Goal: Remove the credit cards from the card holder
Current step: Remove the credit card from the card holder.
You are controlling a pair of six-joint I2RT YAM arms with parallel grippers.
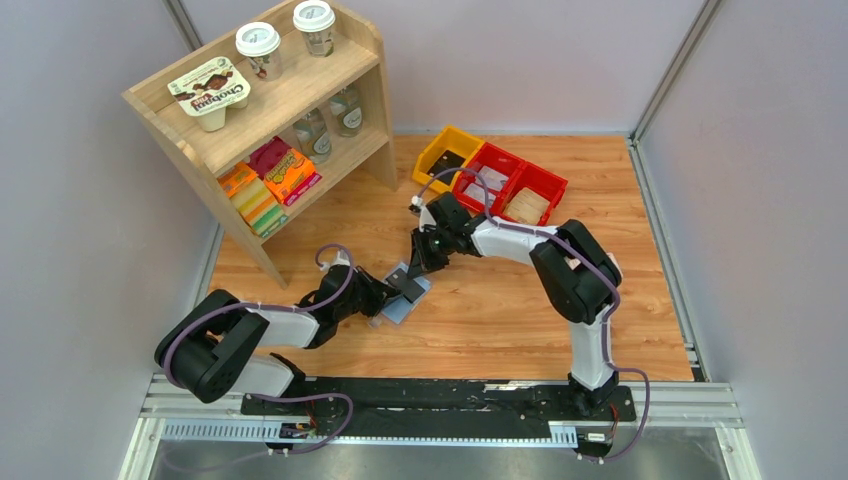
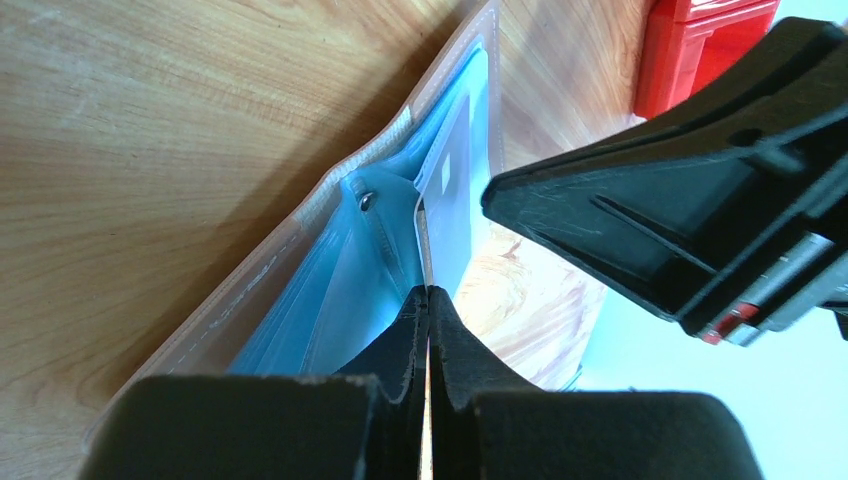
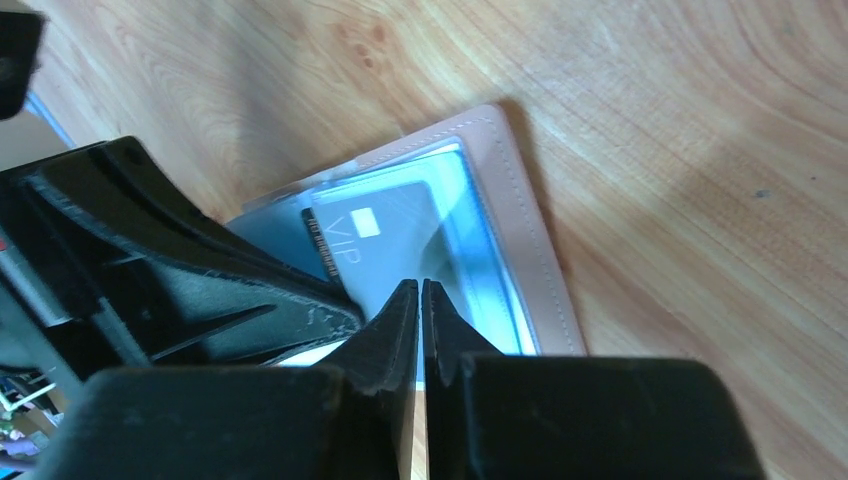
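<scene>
**benchrat:** ok, what's the left gripper (image 2: 428, 292) up to?

**yam_fan:** It's clamped right down, tips pinching a thin edge of the card holder (image 2: 330, 290). That's the blue see-through sleeve with a pale stitched border. There's a little metal stud (image 2: 366, 200) just past the tips.

**benchrat:** And the right gripper (image 3: 420, 285)?

**yam_fan:** The jaws are squeezed almost together with only a sliver between them. They're closed on the near edge of a dark grey VIP card (image 3: 385, 235) with a small chip on it. Most of the card sits inside the clear pocket. There's a black card edge tucked behind it on the left, but I can't read much of that one.

**benchrat:** So where's all this happening?

**yam_fan:** The holder lies open on the wooden table (image 1: 500, 310), a bit left of the middle and closer to the near edge than the far one. The two grippers come at it from opposite sides, nearly touching each other. At the far edge there's a yellow bin (image 1: 447, 152) beside two red bins (image 1: 512, 182), well apart from the holder. A wooden shelf (image 1: 300, 95) stands at the far left corner.
</scene>
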